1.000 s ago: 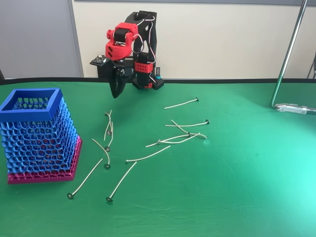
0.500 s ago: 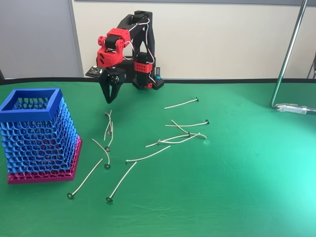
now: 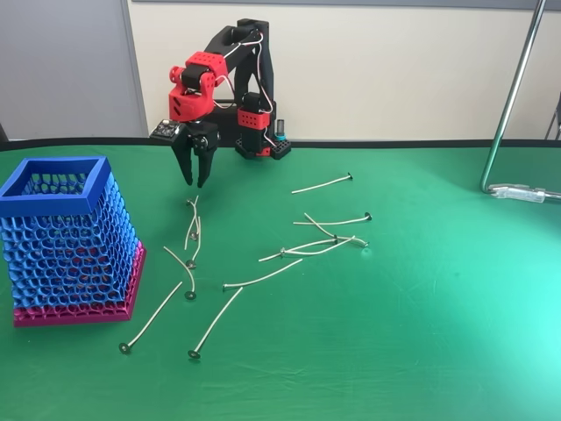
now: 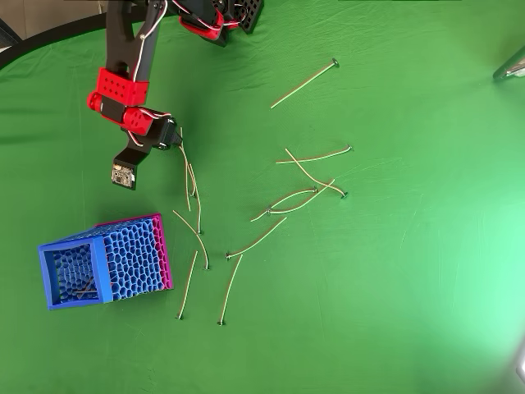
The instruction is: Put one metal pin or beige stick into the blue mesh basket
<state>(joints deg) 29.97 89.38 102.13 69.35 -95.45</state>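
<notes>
My red and black gripper (image 3: 195, 181) hangs open over the green cloth with its fingers pointing down and nothing between them. Just below it lie two crossing beige pins (image 3: 191, 224). From overhead, the gripper (image 4: 174, 141) sits at the far end of those same pins (image 4: 190, 176). Several more pins lie scattered across the middle of the cloth (image 3: 317, 244). The blue mesh basket (image 3: 54, 198) stands upright on its magenta base at the left, well apart from the gripper. In the overhead view a thin pale line shows inside the basket (image 4: 51, 271).
The arm's base (image 3: 260, 139) stands at the back edge of the table. A metal pole (image 3: 510, 96) with a clamp foot (image 3: 524, 193) rises at the right. Bare green cloth (image 3: 421, 333) spreads over the front and right.
The gripper has turned to point straight down over the two crossing pins. Its jaws have parted. The pins and basket have not moved.
</notes>
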